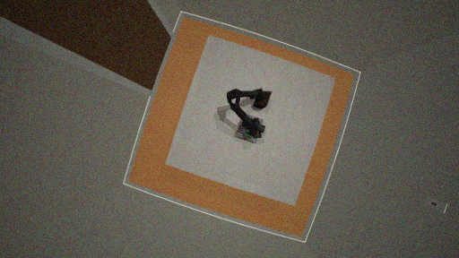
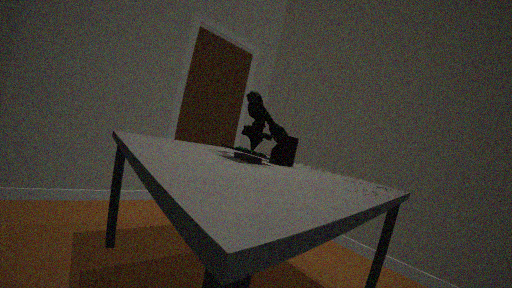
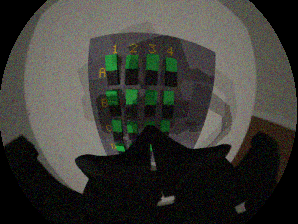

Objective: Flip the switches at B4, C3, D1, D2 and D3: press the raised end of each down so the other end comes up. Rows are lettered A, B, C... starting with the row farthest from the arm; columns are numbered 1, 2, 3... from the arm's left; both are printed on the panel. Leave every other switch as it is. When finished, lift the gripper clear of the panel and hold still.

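The dark switch panel (image 3: 98,49) (image 2: 247,158) lies on the table with green-and-black rockers in rows A to D. In the wrist view, switch B4 (image 3: 168,103) shows green at its far half and black at its near half. Switch C3 is mostly covered by the fingertips. Of switch D1 (image 3: 120,148) only a green part shows; D2 and D3 are hidden behind the gripper. My gripper (image 3: 149,128) (image 2: 254,149) is shut and empty, its tips pointing down low over the panel's nearer rows. Contact with a rocker cannot be told. Which ends are raised is hard to tell in the dim, grainy views.
Other rockers stand close around, among them A1 (image 3: 112,69), B3 (image 3: 150,102), C2 (image 3: 132,127) and C4 (image 3: 165,126). The arm's base (image 1: 263,99) (image 2: 285,151) stands on the pale table (image 1: 269,170) (image 2: 225,200) beside the panel. The arm casts shadows over the panel and table.
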`<action>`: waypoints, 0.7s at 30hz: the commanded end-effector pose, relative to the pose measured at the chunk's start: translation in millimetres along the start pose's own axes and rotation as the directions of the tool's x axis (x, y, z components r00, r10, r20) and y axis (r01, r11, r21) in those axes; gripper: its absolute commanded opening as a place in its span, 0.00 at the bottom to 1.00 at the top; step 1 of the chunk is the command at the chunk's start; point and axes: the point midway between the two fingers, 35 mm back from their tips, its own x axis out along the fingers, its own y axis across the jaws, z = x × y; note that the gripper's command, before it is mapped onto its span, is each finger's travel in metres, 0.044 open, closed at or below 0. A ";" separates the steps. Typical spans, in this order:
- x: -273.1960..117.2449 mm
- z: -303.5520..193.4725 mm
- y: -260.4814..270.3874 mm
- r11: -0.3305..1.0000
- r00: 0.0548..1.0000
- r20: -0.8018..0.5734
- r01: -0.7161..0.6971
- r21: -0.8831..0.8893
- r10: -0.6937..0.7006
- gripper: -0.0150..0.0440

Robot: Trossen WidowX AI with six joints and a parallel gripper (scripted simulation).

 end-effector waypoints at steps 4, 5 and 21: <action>1.5 -0.1 -0.3 1.000 1.000 0.001 0.003 -0.004 -0.003 0.25; 1.6 -0.1 -0.3 1.000 1.000 0.001 0.003 -0.004 -0.003 0.25; 3.8 0.0 -0.3 1.000 1.000 0.001 0.003 -0.004 -0.003 0.25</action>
